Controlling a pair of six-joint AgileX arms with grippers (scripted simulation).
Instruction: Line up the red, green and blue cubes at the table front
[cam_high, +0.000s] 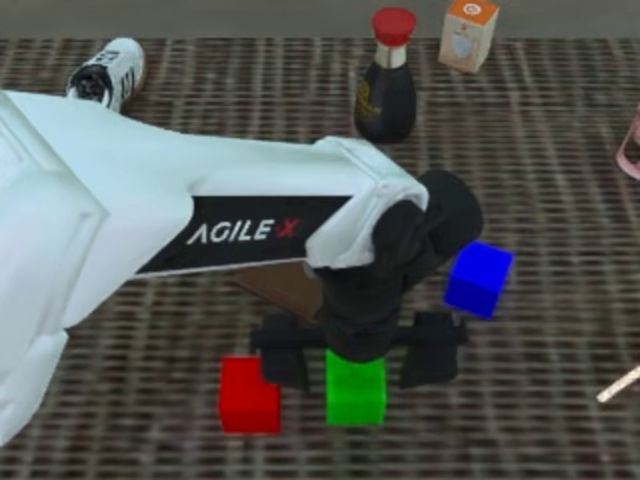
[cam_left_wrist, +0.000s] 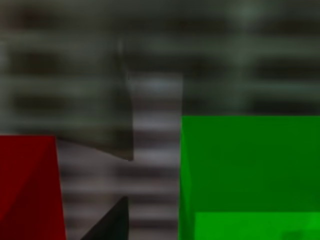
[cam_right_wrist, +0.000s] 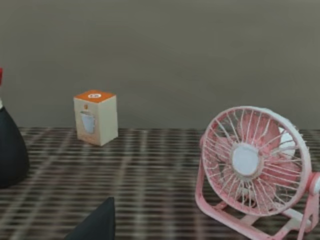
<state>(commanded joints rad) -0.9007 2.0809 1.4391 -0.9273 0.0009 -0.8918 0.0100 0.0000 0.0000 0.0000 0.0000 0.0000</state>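
The red cube (cam_high: 248, 395) and the green cube (cam_high: 356, 390) stand side by side near the table's (cam_high: 540, 400) front edge, a small gap between them. The blue cube (cam_high: 478, 278) sits farther back, to the right. My left gripper (cam_high: 357, 360) hangs over the green cube, open, its fingers (cam_high: 285, 360) straddling the cube with space on each side. In the left wrist view the green cube (cam_left_wrist: 250, 170) fills one side and the red cube (cam_left_wrist: 27, 185) the other, with one dark fingertip (cam_left_wrist: 112, 225) between them. My right gripper (cam_right_wrist: 145, 232) is parked out of the top view, open, holding nothing.
A dark bottle with a red cap (cam_high: 386, 90) and a small orange-topped box (cam_high: 468, 35) stand at the back. A shoe (cam_high: 108, 72) lies back left. A pink fan (cam_right_wrist: 252, 165) stands at the right edge. A brown pad (cam_high: 290, 285) lies under my left arm. A pale stick (cam_high: 620, 385) lies front right.
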